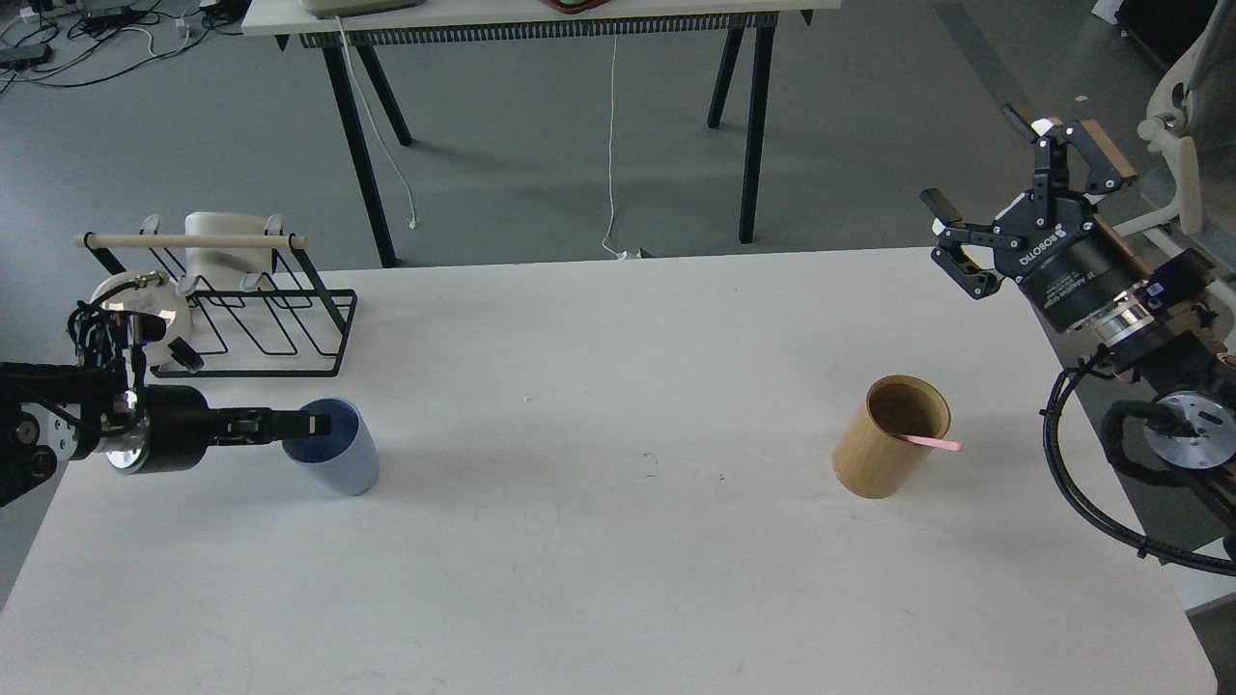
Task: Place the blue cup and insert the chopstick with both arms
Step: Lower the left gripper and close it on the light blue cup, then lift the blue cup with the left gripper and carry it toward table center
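Observation:
The blue cup [338,461] stands upright on the white table [618,560] at the left. My left gripper [314,423] reaches in steeply downward from the left, its tip over the cup's near rim and at its mouth. It is seen side-on, so its fingers cannot be told apart. The pink chopstick [933,443] leans inside a tan cylinder [884,454] at the right, its end poking over the rim. My right gripper [999,169] is open and empty, held high above the table's far right corner, well away from the cylinder.
A black wire rack [261,319] stands at the back left with a beige rod [188,241] across its top and a white cup [222,246] in it. A white round dish [135,304] leans by it. Another table's legs [753,116] stand beyond.

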Tool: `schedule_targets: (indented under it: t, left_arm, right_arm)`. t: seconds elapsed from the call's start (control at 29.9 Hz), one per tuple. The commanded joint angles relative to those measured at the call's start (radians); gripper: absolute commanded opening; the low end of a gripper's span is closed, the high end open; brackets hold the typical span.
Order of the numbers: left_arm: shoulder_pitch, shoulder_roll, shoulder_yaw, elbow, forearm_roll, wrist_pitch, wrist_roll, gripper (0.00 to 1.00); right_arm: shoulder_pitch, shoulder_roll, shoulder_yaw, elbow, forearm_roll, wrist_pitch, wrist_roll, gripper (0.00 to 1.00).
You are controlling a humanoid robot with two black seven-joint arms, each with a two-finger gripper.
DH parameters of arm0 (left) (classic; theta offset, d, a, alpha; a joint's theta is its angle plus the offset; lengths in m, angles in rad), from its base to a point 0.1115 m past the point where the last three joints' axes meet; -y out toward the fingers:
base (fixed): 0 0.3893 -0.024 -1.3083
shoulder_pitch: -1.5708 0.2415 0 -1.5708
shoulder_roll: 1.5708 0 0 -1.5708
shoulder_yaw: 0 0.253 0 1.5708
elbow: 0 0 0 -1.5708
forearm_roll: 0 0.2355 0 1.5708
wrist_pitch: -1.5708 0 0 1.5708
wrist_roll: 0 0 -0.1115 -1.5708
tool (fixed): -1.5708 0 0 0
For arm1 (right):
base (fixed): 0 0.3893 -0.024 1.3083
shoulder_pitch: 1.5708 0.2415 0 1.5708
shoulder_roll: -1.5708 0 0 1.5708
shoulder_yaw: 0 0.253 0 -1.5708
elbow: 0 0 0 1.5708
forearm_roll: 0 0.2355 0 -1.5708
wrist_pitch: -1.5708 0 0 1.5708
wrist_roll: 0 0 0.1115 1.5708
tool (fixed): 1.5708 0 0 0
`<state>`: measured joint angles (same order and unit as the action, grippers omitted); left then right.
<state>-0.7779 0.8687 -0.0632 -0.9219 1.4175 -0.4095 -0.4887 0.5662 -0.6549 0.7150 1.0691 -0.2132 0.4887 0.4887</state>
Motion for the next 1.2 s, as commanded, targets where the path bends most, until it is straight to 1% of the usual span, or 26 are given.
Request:
schedule_targets:
  t: [0.0, 0.03, 0.07, 0.13, 0.27, 0.3, 0.5, 0.74, 0.77, 0.87, 0.94, 1.04, 1.1, 1.17]
  left_arm:
    - [0.003, 0.003, 0.000, 0.000, 0.001, 0.003, 0.000, 0.54]
    - [0.003, 0.001, 0.000, 0.000, 0.001, 0.003, 0.000, 0.42]
    - [0.005, 0.001, 0.000, 0.000, 0.001, 0.005, 0.000, 0.34]
    - [0.005, 0.001, 0.000, 0.000, 0.000, 0.005, 0.000, 0.29]
    - [0.006, 0.004, 0.000, 0.000, 0.001, 0.006, 0.000, 0.09]
    - [0.006, 0.006, 0.000, 0.000, 0.000, 0.006, 0.000, 0.07]
    - [0.020, 0.007, 0.000, -0.002, -0.005, 0.040, 0.000, 0.05]
    - [0.022, 0.027, -0.007, -0.026, -0.014, 0.043, 0.000, 0.04]
    - [0.019, 0.044, -0.013, -0.049, -0.015, 0.041, 0.000, 0.04]
    - [-0.004, 0.116, -0.044, -0.182, -0.029, 0.037, 0.000, 0.04]
    - [-0.038, 0.131, -0.070, -0.257, -0.049, 0.034, 0.000, 0.04]
    - [-0.113, 0.098, -0.072, -0.302, -0.069, 0.028, 0.000, 0.04]
    - [-0.155, 0.018, -0.067, -0.298, -0.078, 0.014, 0.000, 0.04]
    - [-0.190, -0.069, -0.060, -0.269, -0.080, 0.003, 0.000, 0.04]
  right_arm:
    - [-0.002, 0.000, 0.006, 0.000, 0.000, 0.000, 0.000, 0.99]
    - [-0.002, -0.002, 0.009, 0.000, 0.002, 0.000, 0.000, 0.99]
    - [-0.003, -0.006, 0.011, 0.000, 0.002, 0.000, 0.000, 0.99]
    - [-0.005, -0.008, 0.012, 0.000, 0.002, 0.000, 0.000, 0.99]
    - [-0.006, -0.008, 0.012, 0.000, 0.002, 0.000, 0.000, 0.99]
    - [-0.006, -0.008, 0.012, 0.000, 0.002, 0.000, 0.000, 0.99]
    - [-0.008, -0.008, 0.012, -0.001, 0.002, 0.000, 0.000, 0.99]
    - [-0.014, -0.008, 0.015, -0.001, 0.002, 0.000, 0.000, 0.99]
    - [-0.012, -0.008, 0.017, -0.006, 0.002, 0.000, 0.000, 0.99]
    - [-0.012, -0.008, 0.047, -0.047, 0.002, 0.000, 0.000, 0.99]
    - [-0.012, -0.006, 0.087, -0.092, 0.006, 0.000, 0.000, 0.99]
    - [-0.012, -0.006, 0.151, -0.155, 0.014, 0.000, 0.000, 0.99]
    - [-0.011, -0.006, 0.191, -0.207, 0.015, 0.000, 0.000, 0.99]
    - [-0.006, -0.003, 0.225, -0.277, 0.017, 0.000, 0.000, 0.99]
